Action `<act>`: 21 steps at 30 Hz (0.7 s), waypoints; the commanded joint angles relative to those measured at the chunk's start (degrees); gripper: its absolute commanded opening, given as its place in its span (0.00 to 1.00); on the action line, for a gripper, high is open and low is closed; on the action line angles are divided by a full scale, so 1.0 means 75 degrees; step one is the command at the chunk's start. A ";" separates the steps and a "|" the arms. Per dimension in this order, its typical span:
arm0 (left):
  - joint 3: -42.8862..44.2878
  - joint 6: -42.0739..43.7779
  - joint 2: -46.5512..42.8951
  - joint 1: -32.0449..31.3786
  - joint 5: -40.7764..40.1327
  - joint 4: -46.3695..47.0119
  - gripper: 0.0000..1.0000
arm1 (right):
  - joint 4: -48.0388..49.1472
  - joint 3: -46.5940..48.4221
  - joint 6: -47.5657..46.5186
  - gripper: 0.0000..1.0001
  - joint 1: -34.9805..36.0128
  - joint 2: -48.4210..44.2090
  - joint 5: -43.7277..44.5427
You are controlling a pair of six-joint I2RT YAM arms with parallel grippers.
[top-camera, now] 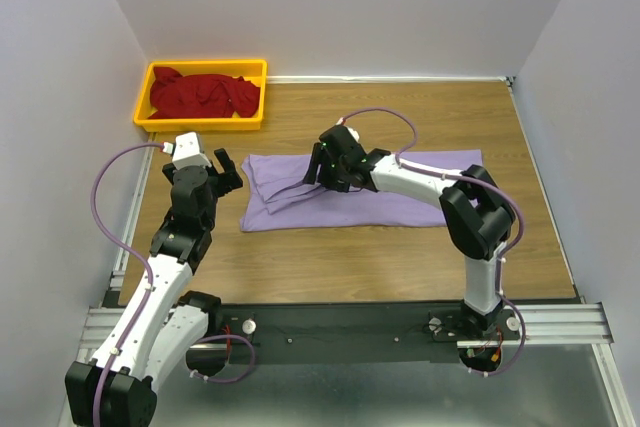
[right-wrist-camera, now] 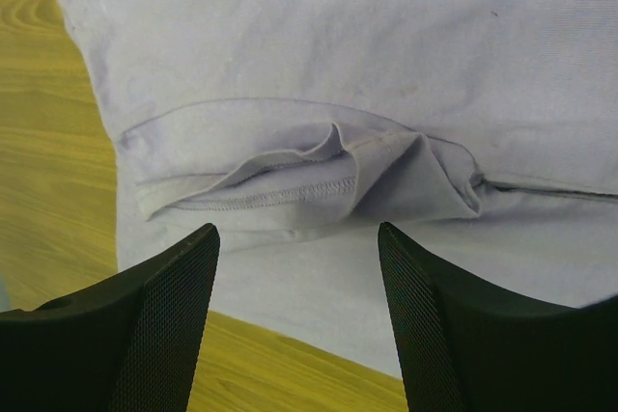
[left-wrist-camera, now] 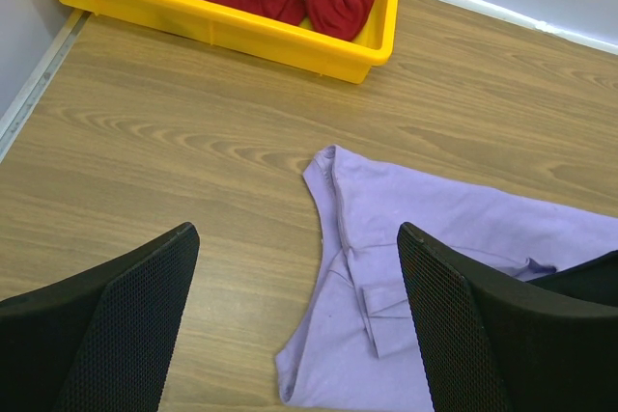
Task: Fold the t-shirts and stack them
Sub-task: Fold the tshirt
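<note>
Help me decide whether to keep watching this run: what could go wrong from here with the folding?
The purple shirt has a bunched, raised stitched hem under the open right gripper; folding over it would likely leave a lump.
The open left gripper hangs by the shirt's layered left edge; a pinch there may catch only one layer.
The red shirt lies crumpled in the yellow bin; lifting it could drag the bin along.

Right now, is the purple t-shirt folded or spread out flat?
Partly folded: the lavender t-shirt lies on the table as a long band, with doubled cloth layers showing at one end.
</note>
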 commanded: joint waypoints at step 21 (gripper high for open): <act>0.0043 0.0043 -0.0009 0.0039 -0.0218 0.0144 0.91 | 0.0357 0.0699 0.0463 0.73 0.0065 0.0660 -0.0283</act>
